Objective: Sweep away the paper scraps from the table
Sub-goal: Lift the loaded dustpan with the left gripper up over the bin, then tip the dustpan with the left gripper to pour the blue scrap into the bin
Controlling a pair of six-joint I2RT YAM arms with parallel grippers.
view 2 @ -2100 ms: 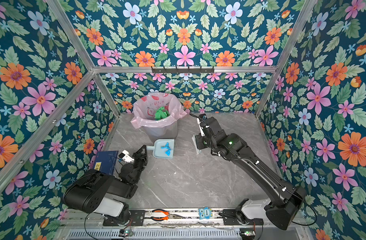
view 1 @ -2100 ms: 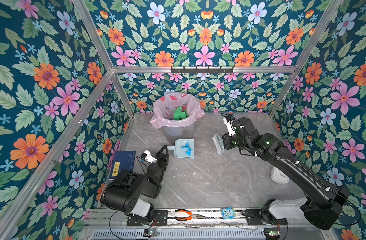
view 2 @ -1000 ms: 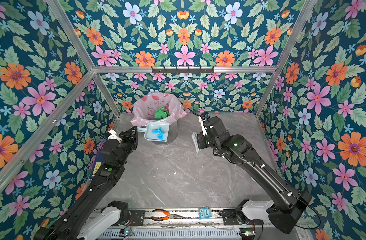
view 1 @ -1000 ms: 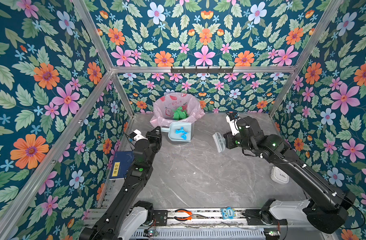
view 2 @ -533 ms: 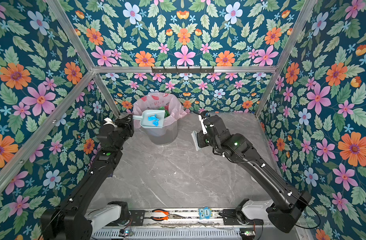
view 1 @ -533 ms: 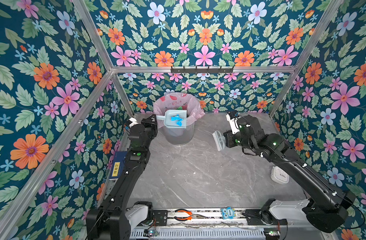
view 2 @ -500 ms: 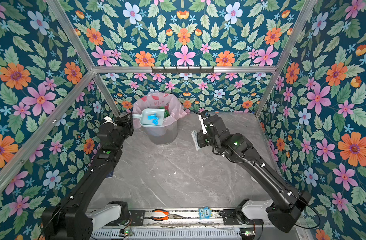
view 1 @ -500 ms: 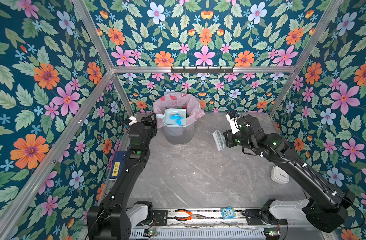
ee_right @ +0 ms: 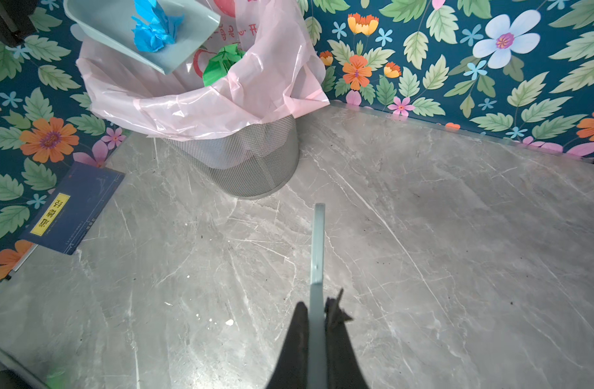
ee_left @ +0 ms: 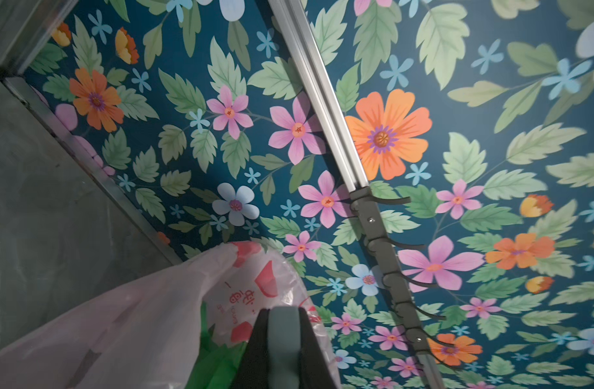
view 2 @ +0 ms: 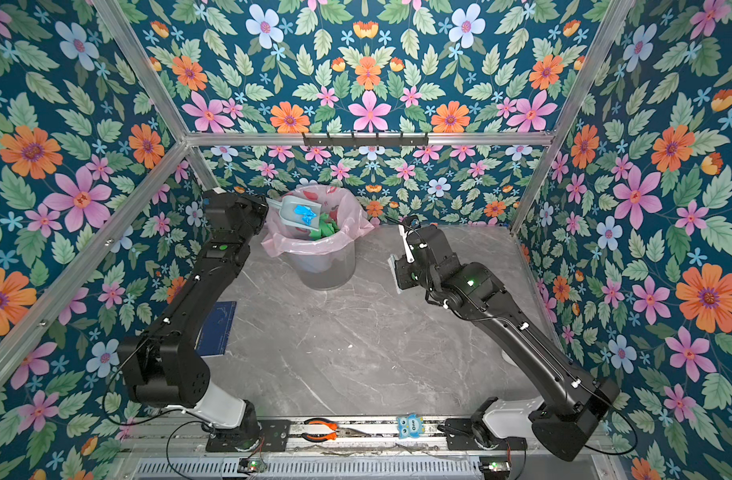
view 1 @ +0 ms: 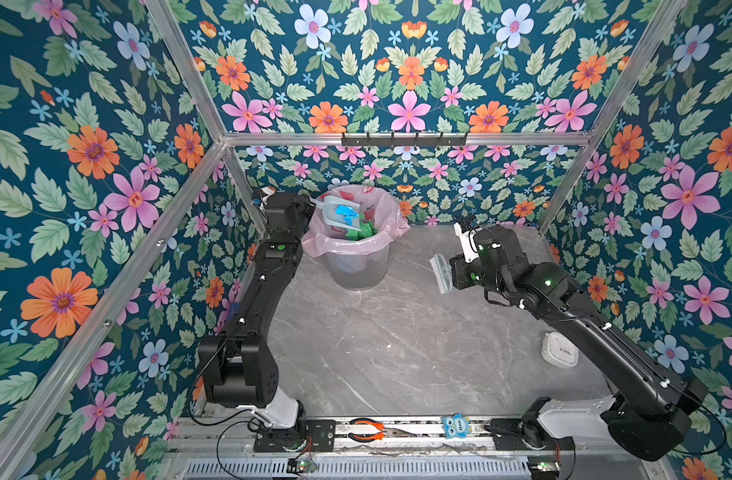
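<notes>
My left gripper point(ee_left: 283, 313) is shut on the handle of a pale blue dustpan point(view 1: 335, 216), held tilted over the rim of the pink-lined mesh bin point(view 1: 358, 266). A crumpled blue paper scrap point(view 1: 346, 214) lies in the pan point(ee_right: 120, 30). Green scraps point(ee_right: 221, 62) sit inside the bin. My right gripper point(ee_right: 317, 303) is shut on the thin handle of a small brush point(view 1: 440, 273), which hangs above the grey marble table point(view 1: 397, 345) to the right of the bin. A few tiny white specks point(ee_right: 229, 322) dot the table near the brush.
A dark blue book point(view 2: 216, 328) lies along the left wall. A white round device point(view 1: 559, 351) sits near the right wall. Orange-handled pliers point(view 1: 366, 430) and a small blue owl figure point(view 1: 455, 426) rest on the front rail. A hook bar point(view 1: 403, 139) runs along the back wall.
The left arm has raised the dustpan from the table up to the bin and tipped it over the rim. The right arm with the brush has hardly moved.
</notes>
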